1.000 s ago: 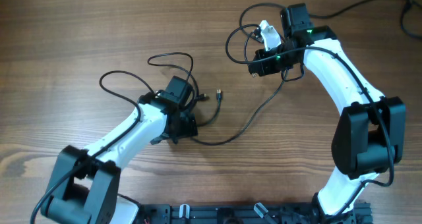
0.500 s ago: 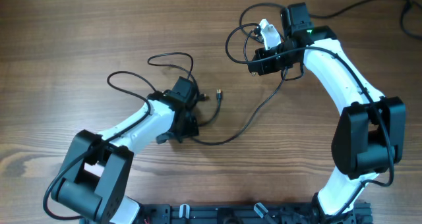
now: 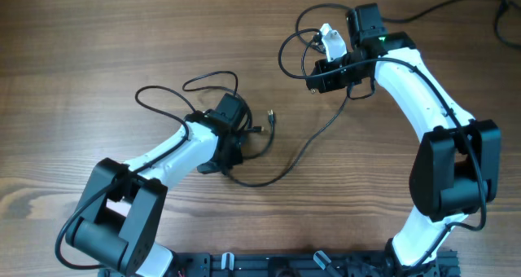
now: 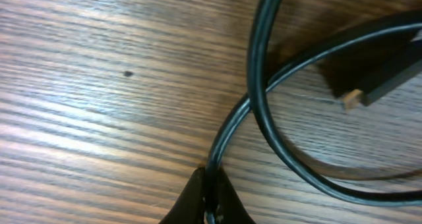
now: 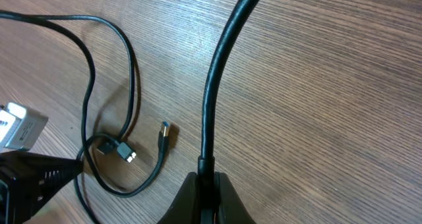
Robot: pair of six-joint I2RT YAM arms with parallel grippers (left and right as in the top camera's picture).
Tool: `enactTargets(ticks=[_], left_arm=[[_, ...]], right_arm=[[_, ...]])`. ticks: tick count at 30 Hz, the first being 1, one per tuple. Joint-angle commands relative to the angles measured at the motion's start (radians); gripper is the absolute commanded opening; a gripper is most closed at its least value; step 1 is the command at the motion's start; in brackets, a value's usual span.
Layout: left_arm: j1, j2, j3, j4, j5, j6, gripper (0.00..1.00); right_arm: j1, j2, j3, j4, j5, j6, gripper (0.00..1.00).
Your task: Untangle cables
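The wooden table (image 3: 98, 32) takes up the whole overhead view. The right arm (image 3: 423, 90) is seen reaching from the lower right to the upper middle and the left arm (image 3: 163, 159) from the lower left to the centre, with both bases cut off at the lower edge. Thin black cables (image 3: 308, 147) are spread between them. One long strand is draped from the right wrist down to the left wrist, and loops are laid at the upper left of each wrist. A white part of the right gripper sits by the upper loops. From overhead, both sets of fingers are hidden under the wrists. In the left wrist view the left gripper (image 4: 208, 196) is cut off by the bottom edge, its jaws closed on a cable (image 4: 223, 145) that is crossed by a second loop. A blurred plug (image 4: 353, 100) is seen at the right. In the right wrist view the right gripper (image 5: 206, 184) is likewise pinched on a strand that runs out of the top edge. Two small plugs (image 5: 165, 130) are seen at the lower left.
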Motion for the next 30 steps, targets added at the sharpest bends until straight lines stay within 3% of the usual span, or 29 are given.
enactTargets(ticks=[1,5,8,19,25,30], left_arm=[[0.013,0.038,-0.042,-0.123,-0.202,-0.108,0.04],[0.040,-0.077,-0.042,-0.267,-0.381,-0.304,0.04],[0.060,-0.225,-0.042,-0.322,-0.429,-0.384,0.04],[0.063,-0.772,-0.040,-0.284,-0.456,-0.421,0.04],[0.063,-0.887,-0.040,-0.275,-0.553,-0.470,0.04],[0.063,-0.864,-0.040,-0.139,-0.457,-0.469,0.04]], right_arm=[[0.000,-0.021,0.019,0.008,-0.015,0.003,0.04],[0.000,-0.021,0.019,0.013,-0.005,0.003,0.04],[0.000,-0.021,0.019,0.013,0.007,0.004,0.04],[0.000,-0.021,0.019,0.014,0.007,0.030,0.04],[-0.003,-0.021,0.019,0.014,0.007,0.050,0.04],[-0.069,-0.029,0.019,0.050,0.001,0.192,0.04]])
